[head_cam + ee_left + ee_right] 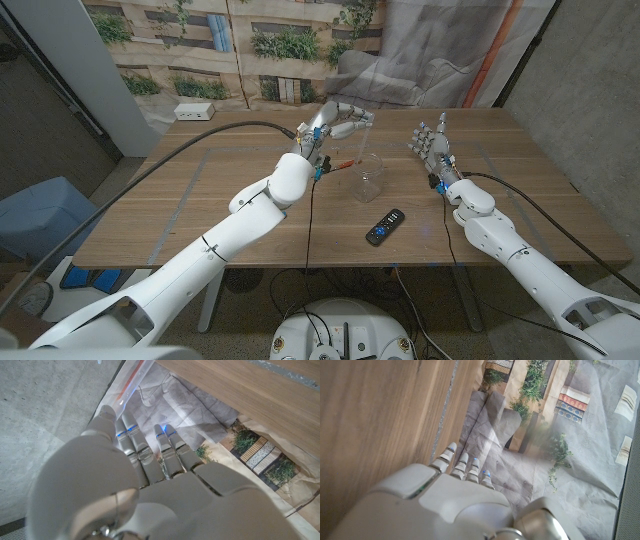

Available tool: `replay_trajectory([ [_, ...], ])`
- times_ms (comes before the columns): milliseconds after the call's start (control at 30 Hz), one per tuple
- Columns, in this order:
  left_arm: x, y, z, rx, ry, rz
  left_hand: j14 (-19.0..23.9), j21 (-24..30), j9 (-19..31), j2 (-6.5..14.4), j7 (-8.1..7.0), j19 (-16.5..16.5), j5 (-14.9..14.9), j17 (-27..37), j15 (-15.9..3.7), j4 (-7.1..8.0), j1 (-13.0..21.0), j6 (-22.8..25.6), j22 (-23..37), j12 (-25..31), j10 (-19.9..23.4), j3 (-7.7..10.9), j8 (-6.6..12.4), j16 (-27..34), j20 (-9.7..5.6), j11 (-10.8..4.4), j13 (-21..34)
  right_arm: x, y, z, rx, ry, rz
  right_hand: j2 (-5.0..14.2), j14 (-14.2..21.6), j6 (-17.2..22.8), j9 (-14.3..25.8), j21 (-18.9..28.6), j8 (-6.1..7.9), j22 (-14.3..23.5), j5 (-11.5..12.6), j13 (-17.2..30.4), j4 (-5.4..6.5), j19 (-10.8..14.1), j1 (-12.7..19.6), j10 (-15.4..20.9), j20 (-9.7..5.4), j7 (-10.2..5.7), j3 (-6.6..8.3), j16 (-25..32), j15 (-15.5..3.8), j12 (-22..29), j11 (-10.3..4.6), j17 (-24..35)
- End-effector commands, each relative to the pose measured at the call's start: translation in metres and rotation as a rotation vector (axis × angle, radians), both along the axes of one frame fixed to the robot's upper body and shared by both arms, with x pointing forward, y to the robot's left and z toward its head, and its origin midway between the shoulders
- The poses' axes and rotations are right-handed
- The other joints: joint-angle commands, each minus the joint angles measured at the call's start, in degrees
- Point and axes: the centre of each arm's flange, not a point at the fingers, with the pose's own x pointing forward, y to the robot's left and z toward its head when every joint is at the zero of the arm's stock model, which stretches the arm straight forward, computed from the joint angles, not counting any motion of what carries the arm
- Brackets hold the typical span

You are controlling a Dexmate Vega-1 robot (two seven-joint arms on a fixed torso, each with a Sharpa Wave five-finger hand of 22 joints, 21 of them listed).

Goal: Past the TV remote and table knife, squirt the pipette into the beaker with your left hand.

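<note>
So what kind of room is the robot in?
Probably a lab or test room, not a home. The wooden table stands by a bare concrete wall, a printed backdrop of a living room hangs behind it, and a beaker sits ready.

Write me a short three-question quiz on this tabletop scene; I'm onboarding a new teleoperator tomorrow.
1. True or false: the TV remote lies on the table nearer the robot than the beaker.
2. Which hand is raised over the table's far side, just beyond the beaker? A) left hand B) right hand
3. Fill in: the beaker stands ___ on the table.

Key: 1 true; 2 A; 3 upright.
</note>
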Motion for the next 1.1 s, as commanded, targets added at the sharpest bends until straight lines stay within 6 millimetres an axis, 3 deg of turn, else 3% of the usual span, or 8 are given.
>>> replay_trajectory([
  [33, -0.013, 0.012, 0.013, -0.002, -0.021, 0.016, -0.1, 0.0, 0.1, 0.3, 0.29, -0.2, 0.3, 0.1, -6.30, 0.12, -0.4, -0.1, 0.3, 0.1, -0.2, 0.25, 0.05, 0.0, -1.80, -0.15, 0.0, 0.000, 0.000, 0.000, 0.000, 0.000, 0.000, 3.34, -0.6, 0.2, 0.2, 0.2, 0.38, 0.3, 0.3, 0.1, 0.03, 0.2, 0.0, -0.3, 0.05, -0.54, -0.37, 0.1, -4.45, 0.2, -0.17, 0.3],
  [567, -0.023, 0.041, 0.026, -0.007, -0.063, 0.029, -0.5, 0.0, 0.1, 0.4, 0.46, -0.3, 0.3, 0.0, -6.16, -0.11, -0.6, -0.4, 0.3, 0.2, -0.5, 0.61, 0.06, -0.1, -1.61, -0.10, 0.0, 0.000, 0.000, 0.000, 0.000, 0.000, 0.000, 3.33, -0.6, 0.2, 0.2, 0.2, 0.39, 0.3, 0.3, 0.2, 0.03, 0.2, 0.0, -0.2, 0.04, -0.56, -0.37, 0.2, -4.52, 0.2, -0.24, 0.3],
  [1100, -0.010, 0.067, 0.019, -0.018, -0.048, 0.032, -0.6, 0.0, 0.1, 0.6, 0.39, -0.4, 0.3, 0.0, -5.93, -0.14, -0.9, -0.9, 0.3, 0.1, -1.0, 0.90, -0.01, -0.1, -1.51, 0.09, 0.0, 0.000, 0.000, 0.000, 0.000, 0.000, 0.000, 3.31, -0.6, 0.2, 0.2, 0.2, 0.40, 0.3, 0.3, 0.2, 0.03, 0.2, 0.0, -0.1, 0.04, -0.52, -0.38, 0.1, -4.51, 0.2, -0.24, 0.3],
])
